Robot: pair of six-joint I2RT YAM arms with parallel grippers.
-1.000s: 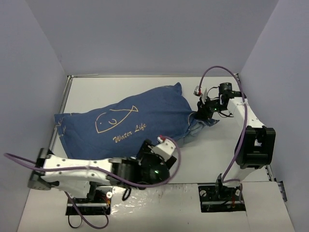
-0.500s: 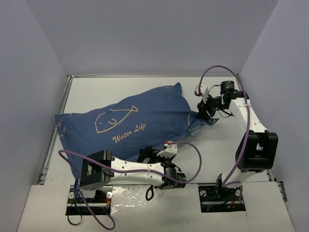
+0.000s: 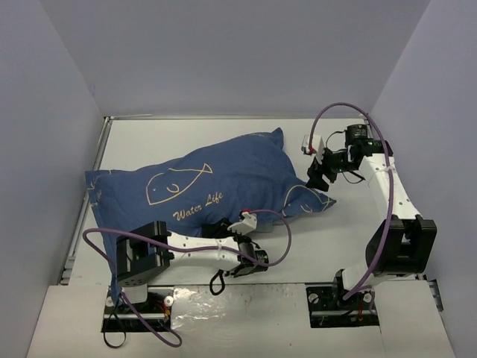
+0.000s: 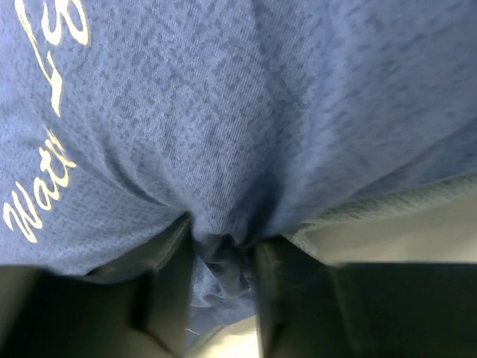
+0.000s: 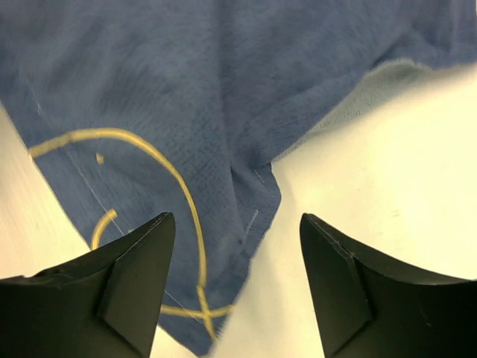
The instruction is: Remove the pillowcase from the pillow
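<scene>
Pillowcase is pinched between left jaws, visible only from left wrist.

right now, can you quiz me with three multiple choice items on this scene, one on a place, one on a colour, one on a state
1. Where on the pillowcase does the left gripper hold?
A. far edge
B. near edge
C. left corner

2. What colour are the lines of the whale drawing?
A. red
B. black
C. pale yellow

3. How is the right gripper?
A. open
B. shut on the pillowcase
C. out of view

Answers:
1 B, the top view puts it at the near edge, and its wrist view shows cloth pinched in its jaws.
2 C, the lines are pale yellow on dark blue.
3 A, its jaws stand wide apart above the pillowcase's right corner.
</scene>
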